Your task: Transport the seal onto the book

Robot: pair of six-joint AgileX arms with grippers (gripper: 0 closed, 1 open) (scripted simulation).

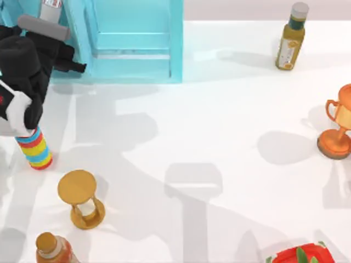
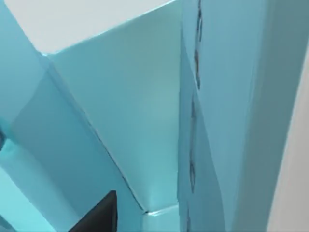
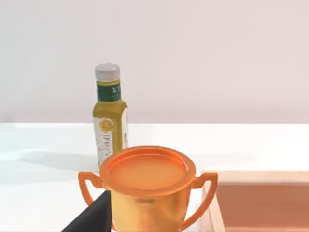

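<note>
So the left claw [image 1: 75, 65] is up at about 10 o'clock on the surface [image 1: 219, 137], right against the left side of the light-blue shelf unit [image 1: 134, 41]. Its wrist cam is staring straight into the shelf's blue panels at close range. Open or closed? Honestly can't tell. The right claw [image 3: 94, 218] is parked out around 3 o'clock, sitting just behind the orange trophy cup [image 1: 337, 123] with the oil bottle [image 1: 291, 37] further off at 1 o'clock. Can't tell its state either.

Where the seal and the book are, I can't tell from these shots. My guess is the shelf is the place to look, since that's where the left arm is pointed.

How I'd do this step:
- go slow near the shelf walls, there's hardly any room
- get the seal squarely in the wrist cam before committing to a grab
- grab the block low and level so it doesn't tip
- on the way out, watch the striped can [image 1: 34, 148] at 9 o'clock and the golden hourglass [image 1: 82, 200] at 8 o'clock, both easy to knock over
</note>
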